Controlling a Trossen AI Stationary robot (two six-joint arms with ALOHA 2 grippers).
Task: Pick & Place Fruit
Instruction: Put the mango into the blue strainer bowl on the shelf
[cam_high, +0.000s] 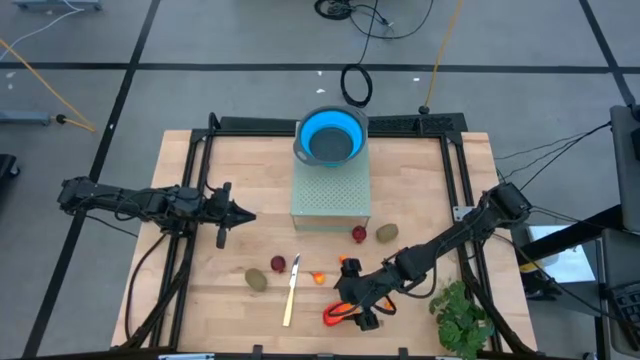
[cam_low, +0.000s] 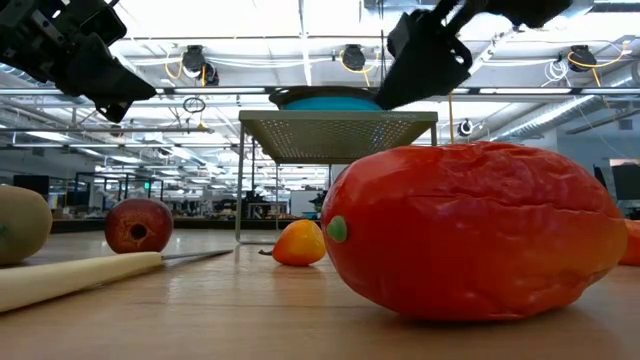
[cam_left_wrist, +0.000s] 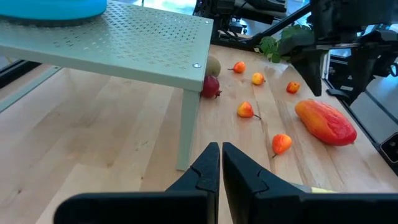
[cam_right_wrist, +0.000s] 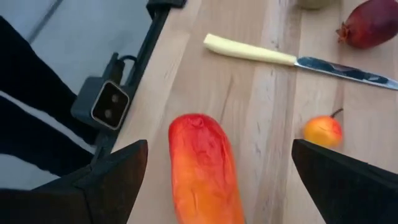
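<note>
The fruit lies scattered on the wooden table. A red-orange oblong lies near the front edge, a dark red ball and a kiwi by the stand, and another ball and kiwi left of the knife. Tiny orange bits lie between them. My right gripper hangs open above the oblong, one finger on each side and clear of it. My left gripper is shut and holds nothing, raised over the table's left half.
A blue bowl sits on a pale green perforated stand at the table's far middle. A pale-handled knife lies left of the oblong. A leafy green bunch lies at the front right corner.
</note>
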